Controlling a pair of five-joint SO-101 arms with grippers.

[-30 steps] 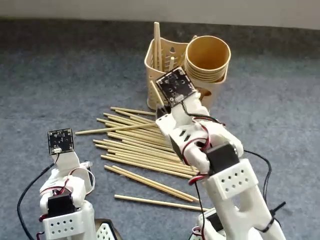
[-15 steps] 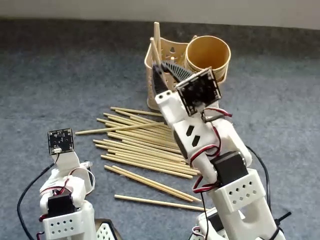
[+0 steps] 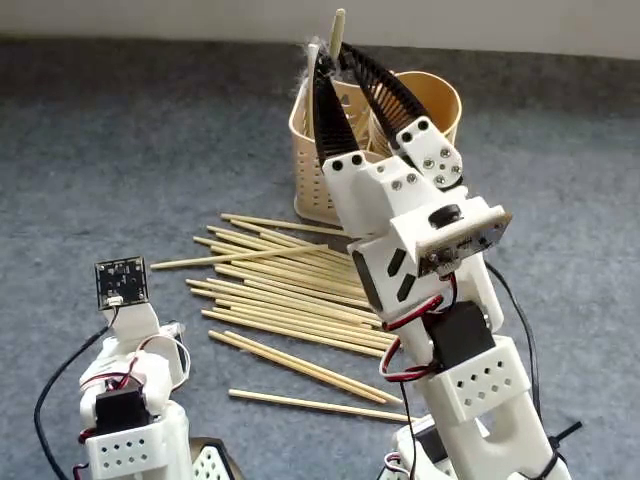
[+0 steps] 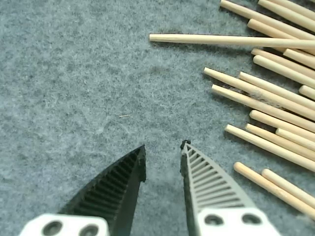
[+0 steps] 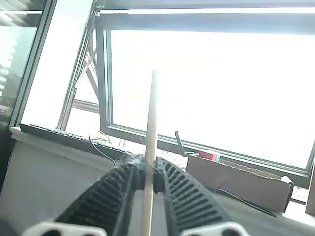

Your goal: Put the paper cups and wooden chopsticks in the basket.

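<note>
pinching one chopstick (image 3: 338, 25) between fingers pressed together on it, the right gripper (image 3: 335, 55) stands high over the basket (image 3: 312, 165), pointing upward, and the chopstick rises upright past the fingertips. seen from the right wrist, the same gripper (image 5: 147, 172) has the chopstick (image 5: 152, 113) running up between its two ribbed fingers and out beyond their tips, with a bright window (image 5: 221, 88) behind. the basket stands at the far side of the grey mat (image 3: 100, 150), and a stack of paper cups (image 3: 445, 100) sits inside it, on the side away from the left arm (image 3: 125, 340). the loose chopsticks (image 3: 290, 290) lie flat on the mat in a rough pile between the basket and the two arm bases, most of them roughly parallel, a few splayed off at the near edge. the left arm sits low at the near corner of the mat. its gripper (image 4: 162, 150) is spread apart with nothing between the fingers, hanging just over bare mat, with the ends of the loose chopsticks (image 4: 275, 98) close beside the pale finger but not touching it.
</note>
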